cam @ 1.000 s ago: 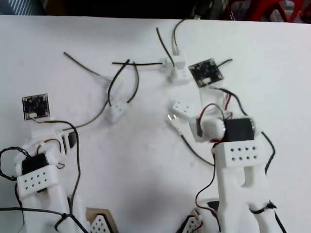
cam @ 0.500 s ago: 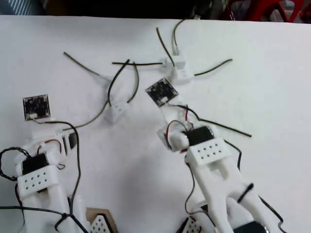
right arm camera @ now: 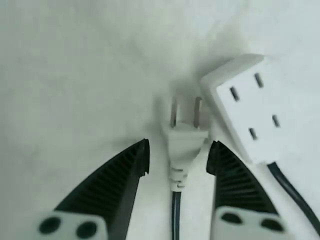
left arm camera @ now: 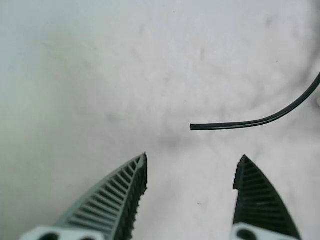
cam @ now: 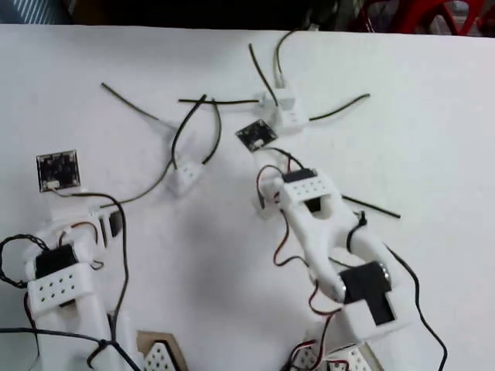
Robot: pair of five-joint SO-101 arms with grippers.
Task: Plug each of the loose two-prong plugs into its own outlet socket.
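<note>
White plastic of a two-prong plug (right arm camera: 182, 137) now lies between the spread fingers of the right end effector (right arm camera: 178, 145), not yet gripped. A socket block (right arm camera: 250, 107) sits just beside it. Within approx. 1 s the right arm (cam: 309, 189) was swung toward 9 o'clock, to the centre of the worktop (cam: 433, 93), so a grasp is probably being prepared. The left end effector (left arm camera: 194, 157), also released, was kept at 8 o'clock, nr. a wire end (left arm camera: 235, 124).

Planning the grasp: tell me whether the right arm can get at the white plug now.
Probably yes: the right gripper is open, the white plug lies between its jaws, nothing across it. The outlet block crowds one side.
</note>
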